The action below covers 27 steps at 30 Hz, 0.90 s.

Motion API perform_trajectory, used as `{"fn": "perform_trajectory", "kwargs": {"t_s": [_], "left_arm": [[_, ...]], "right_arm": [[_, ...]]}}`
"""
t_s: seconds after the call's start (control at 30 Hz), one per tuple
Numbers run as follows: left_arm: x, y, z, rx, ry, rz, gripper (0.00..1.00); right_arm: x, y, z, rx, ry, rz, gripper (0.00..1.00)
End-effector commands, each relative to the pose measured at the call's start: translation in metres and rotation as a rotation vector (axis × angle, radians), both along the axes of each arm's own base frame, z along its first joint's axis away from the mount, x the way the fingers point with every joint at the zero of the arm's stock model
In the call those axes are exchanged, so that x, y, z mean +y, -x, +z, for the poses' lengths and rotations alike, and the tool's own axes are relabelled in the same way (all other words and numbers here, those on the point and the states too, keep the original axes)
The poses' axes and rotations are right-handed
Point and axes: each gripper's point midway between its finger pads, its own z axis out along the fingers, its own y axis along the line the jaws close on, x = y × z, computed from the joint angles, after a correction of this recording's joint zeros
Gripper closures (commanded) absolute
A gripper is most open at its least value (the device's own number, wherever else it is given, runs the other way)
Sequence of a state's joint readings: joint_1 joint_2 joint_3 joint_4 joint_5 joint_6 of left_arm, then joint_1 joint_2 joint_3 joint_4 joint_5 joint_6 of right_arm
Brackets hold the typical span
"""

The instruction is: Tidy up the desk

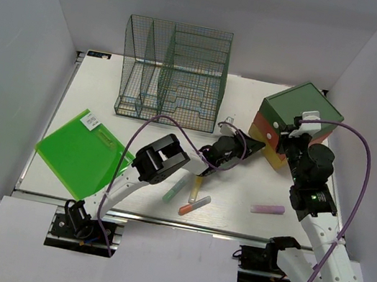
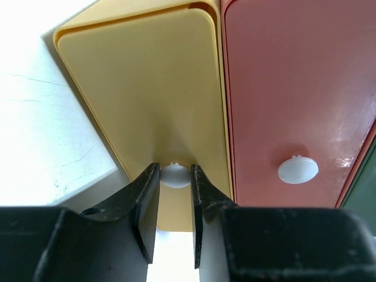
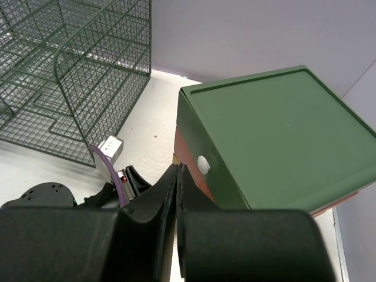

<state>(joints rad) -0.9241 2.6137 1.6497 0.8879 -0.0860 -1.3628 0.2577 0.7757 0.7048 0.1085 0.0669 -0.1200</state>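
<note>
Two tools attend the drawer box (image 3: 276,135) at the far right of the worktop (image 1: 254,185); the left tool (image 2: 174,177) stands narrow, jaws flanking the white knob (image 2: 175,174) of the yellow drawer (image 2: 141,88), likely to pull it out, though whether it pinches yet I cannot tell; the right tool (image 3: 177,176), shut and empty, hovers at the box's corner, perhaps bracing; bare worktop behind the left tool gives pulling room, loose pens (image 1: 194,205) lying nearer the front edge.

Bright, even overhead light; faint shadows beneath the wire rack (image 1: 173,73). In the left wrist view the desk (image 2: 35,117) blows out white at left; near fingers (image 2: 144,211) blur.
</note>
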Motion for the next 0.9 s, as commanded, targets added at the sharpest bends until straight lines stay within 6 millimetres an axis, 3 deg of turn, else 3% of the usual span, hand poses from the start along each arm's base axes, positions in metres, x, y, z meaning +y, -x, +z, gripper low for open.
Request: {"fn": "perform_trajectory", "kwargs": {"t_s": [0.0, 0.23, 0.27, 0.37, 0.67, 0.7, 0.8, 0.83, 0.87], "left_arm": [[0.0, 0.006, -0.004, 0.015, -0.018, -0.027, 0.72], [0.015, 0.014, 0.004, 0.009, -0.009, -0.012, 0.78], [0.016, 0.015, 0.014, -0.006, 0.008, -0.013, 0.77], [0.024, 0.022, 0.018, -0.008, 0.005, -0.021, 0.78], [0.061, 0.044, 0.01, 0.017, -0.026, -0.016, 0.78], [0.066, 0.04, 0.011, 0.017, -0.024, -0.006, 0.76], [0.068, 0.038, 0.016, 0.016, -0.021, -0.013, 0.55], [0.067, 0.038, 0.018, 0.013, -0.02, -0.016, 0.5], [0.066, 0.038, 0.018, 0.018, -0.023, -0.022, 0.42]], "right_arm": [[0.002, 0.001, 0.016, -0.068, -0.003, 0.01, 0.96], [0.001, 0.001, 0.015, -0.069, 0.0, 0.008, 0.96], [0.001, 0.001, 0.014, -0.068, 0.001, 0.008, 0.96], [0.0, 0.001, 0.013, -0.065, 0.002, 0.007, 0.96], [0.004, 0.0, 0.006, -0.052, 0.011, 0.029, 0.95], [0.003, -0.001, 0.005, -0.051, 0.013, 0.029, 0.95], [0.006, -0.001, 0.001, -0.039, 0.029, 0.049, 0.79], [0.015, 0.002, 0.0, -0.039, 0.033, 0.101, 0.64], [0.018, 0.003, -0.005, -0.026, 0.047, 0.123, 0.58]]}}
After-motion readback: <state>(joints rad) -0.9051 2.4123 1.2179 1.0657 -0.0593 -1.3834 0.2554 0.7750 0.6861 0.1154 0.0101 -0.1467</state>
